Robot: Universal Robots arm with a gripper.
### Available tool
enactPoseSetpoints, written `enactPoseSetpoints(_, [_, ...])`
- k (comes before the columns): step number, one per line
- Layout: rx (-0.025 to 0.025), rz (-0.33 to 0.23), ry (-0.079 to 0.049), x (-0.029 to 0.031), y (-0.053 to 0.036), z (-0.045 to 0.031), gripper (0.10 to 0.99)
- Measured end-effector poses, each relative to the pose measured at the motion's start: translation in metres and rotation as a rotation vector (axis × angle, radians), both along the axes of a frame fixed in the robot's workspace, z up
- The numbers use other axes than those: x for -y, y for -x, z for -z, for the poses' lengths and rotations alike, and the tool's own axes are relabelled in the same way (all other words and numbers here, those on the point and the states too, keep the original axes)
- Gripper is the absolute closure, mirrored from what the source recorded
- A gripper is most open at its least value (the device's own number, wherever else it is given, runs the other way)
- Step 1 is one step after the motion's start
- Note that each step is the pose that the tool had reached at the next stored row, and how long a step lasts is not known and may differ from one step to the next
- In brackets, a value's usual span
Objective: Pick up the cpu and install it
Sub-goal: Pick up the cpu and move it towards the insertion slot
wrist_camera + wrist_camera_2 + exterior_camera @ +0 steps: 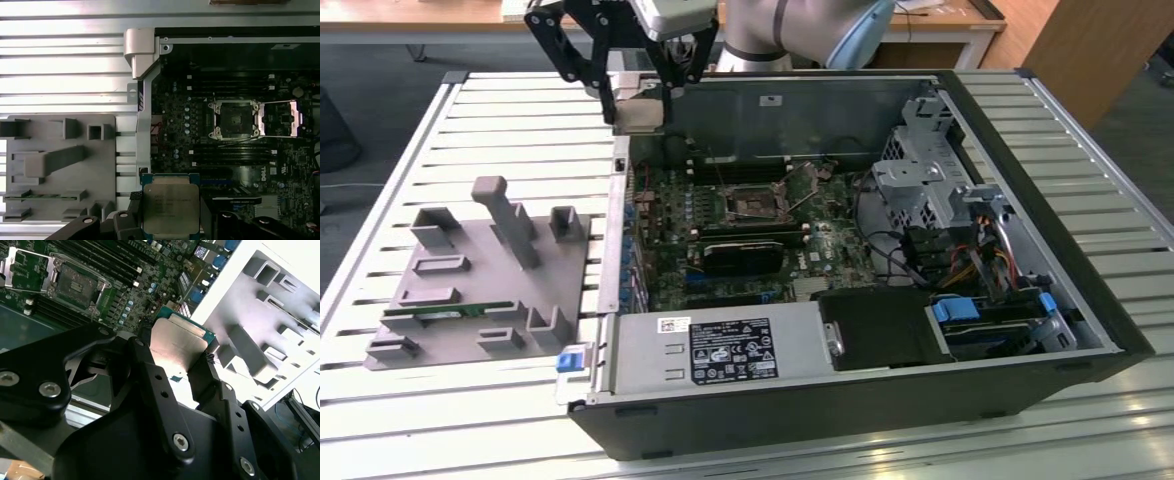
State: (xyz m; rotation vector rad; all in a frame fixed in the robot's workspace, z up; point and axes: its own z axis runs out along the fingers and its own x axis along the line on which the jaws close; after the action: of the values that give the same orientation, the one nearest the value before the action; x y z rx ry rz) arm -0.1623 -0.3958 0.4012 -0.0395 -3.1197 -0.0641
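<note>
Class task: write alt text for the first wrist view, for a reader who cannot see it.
The gripper holds the cpu, silver top showing, between its jaws at the edge of an open computer case. An empty socket lies open on the motherboard; a grey tray sits beside the case.

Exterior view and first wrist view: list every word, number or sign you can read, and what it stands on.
"DELL" is readable on the motherboard.
Black label on the power supply: print too small.
White sticker next to it: blurred.
Top of the cpu: faint marks, unreadable.
</note>
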Motion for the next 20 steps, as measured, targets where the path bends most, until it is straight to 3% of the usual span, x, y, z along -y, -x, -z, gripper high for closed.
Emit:
enactPoseSetpoints(7, [0.0000,0.000,0.000,-0.0016,-0.0054,0.0001,0.545])
enactPoseSetpoints(20, [0.0001,0.000,0.000,-0.0098,-0.0176,0.0006,0.545])
